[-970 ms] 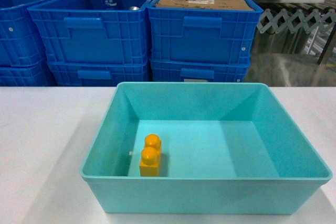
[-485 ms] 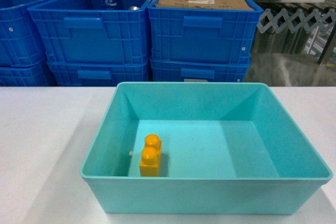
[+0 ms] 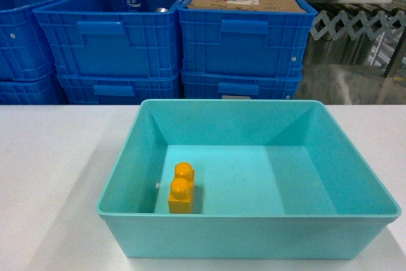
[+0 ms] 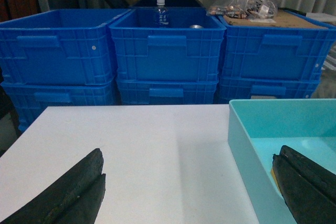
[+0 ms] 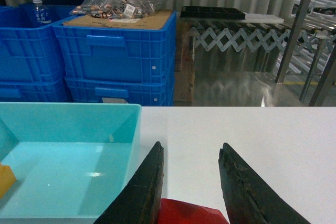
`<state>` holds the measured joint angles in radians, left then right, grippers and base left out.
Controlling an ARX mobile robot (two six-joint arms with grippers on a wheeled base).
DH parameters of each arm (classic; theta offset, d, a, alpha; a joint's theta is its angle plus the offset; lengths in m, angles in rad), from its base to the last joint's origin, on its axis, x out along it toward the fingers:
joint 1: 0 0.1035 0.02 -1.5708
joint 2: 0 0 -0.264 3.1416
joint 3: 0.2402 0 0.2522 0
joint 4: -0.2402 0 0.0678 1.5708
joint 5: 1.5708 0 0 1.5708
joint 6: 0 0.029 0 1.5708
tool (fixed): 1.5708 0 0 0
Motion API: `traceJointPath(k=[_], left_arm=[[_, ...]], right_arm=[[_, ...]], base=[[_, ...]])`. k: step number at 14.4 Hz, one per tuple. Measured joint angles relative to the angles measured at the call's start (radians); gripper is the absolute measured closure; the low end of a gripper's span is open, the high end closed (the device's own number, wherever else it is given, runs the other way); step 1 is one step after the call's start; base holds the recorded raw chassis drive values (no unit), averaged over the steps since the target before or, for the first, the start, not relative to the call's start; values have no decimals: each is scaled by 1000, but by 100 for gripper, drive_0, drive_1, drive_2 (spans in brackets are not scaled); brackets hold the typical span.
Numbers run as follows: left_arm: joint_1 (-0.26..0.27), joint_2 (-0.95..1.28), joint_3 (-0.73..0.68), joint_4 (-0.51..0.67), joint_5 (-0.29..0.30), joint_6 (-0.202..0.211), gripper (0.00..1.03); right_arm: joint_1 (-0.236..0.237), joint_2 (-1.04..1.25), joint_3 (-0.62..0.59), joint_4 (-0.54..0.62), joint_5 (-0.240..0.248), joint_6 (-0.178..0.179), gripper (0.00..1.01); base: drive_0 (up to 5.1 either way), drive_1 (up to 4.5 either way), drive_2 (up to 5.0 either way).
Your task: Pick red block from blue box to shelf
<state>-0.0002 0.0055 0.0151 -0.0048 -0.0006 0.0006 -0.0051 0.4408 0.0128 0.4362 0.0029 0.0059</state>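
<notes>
Right gripper (image 5: pixel 191 182): pinched red block (image 5: pixel 184 212), beside box (image 5: pixel 134 145), above table (image 5: pixel 252 129).
Left gripper (image 4: pixel 189 182): spread.
Box: yellow brick (image 3: pixel 182 188), front-left.

Turquoise blue box (image 3: pixel 254 239), yellow brick (image 3: pixel 182 190)

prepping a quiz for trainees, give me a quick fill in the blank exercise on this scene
1. The only brick visible inside the blue box is coloured ____.
2. That brick has ____ round studs on top.
3. Between the right gripper fingers, at the bottom edge, shows something coloured ____.
4. The left gripper is ____.

Missing words: yellow; two; red; open
</notes>
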Motion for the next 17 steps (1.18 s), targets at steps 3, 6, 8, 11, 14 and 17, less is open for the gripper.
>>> traceJointPath(k=[3,6,8,11,14,17], left_arm=[[0,0,0,0,0,0,5],[0,0,0,0,0,0,5],[0,0,0,0,0,0,5],[0,0,0,0,0,0,5],[0,0,0,0,-2,0,5],[0,0,0,0,1,0,5]], right_arm=[[0,-96,0,-90,0,0,74],[0,-165,0,-158,0,0,74],[0,-205,0,-200,0,0,74],[0,-254,0,-249,0,0,74],[0,-415,0,-446,-3,0,74],[0,-435,0,-444,-3,0,74]], base=[[0,0,0],[0,0,0],[0,0,0],[0,0,0],[0,0,0],[0,0,0]])
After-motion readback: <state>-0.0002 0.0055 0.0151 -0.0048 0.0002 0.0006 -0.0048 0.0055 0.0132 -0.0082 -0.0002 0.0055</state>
